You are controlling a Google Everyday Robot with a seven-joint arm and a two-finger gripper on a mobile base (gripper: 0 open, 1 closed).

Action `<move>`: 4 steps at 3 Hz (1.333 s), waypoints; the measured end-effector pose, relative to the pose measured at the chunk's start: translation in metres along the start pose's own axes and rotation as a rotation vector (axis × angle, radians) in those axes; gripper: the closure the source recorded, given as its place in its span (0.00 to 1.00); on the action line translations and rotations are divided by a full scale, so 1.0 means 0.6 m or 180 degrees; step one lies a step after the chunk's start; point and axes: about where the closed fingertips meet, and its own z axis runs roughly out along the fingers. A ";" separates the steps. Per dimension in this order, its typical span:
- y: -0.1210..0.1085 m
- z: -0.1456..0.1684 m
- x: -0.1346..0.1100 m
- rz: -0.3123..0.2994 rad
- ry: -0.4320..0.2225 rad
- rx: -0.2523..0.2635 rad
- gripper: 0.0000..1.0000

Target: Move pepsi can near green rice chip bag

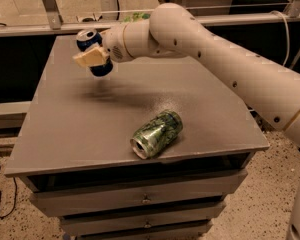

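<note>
The pepsi can (91, 39), dark blue with a silver top, is held tilted in the air above the far left part of the grey table (80, 129). My gripper (94, 58) is shut on it, with a cream finger pad across its side. The green rice chip bag (135, 17) shows only as a small green patch at the table's far edge, mostly hidden behind my arm (215, 49).
A green patterned can (156, 133) lies on its side near the table's front edge, right of centre. Drawers sit under the tabletop. A metal rail and frame run behind the table.
</note>
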 end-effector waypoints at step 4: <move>-0.226 -0.238 0.052 -0.0096 0.0244 0.1184 1.00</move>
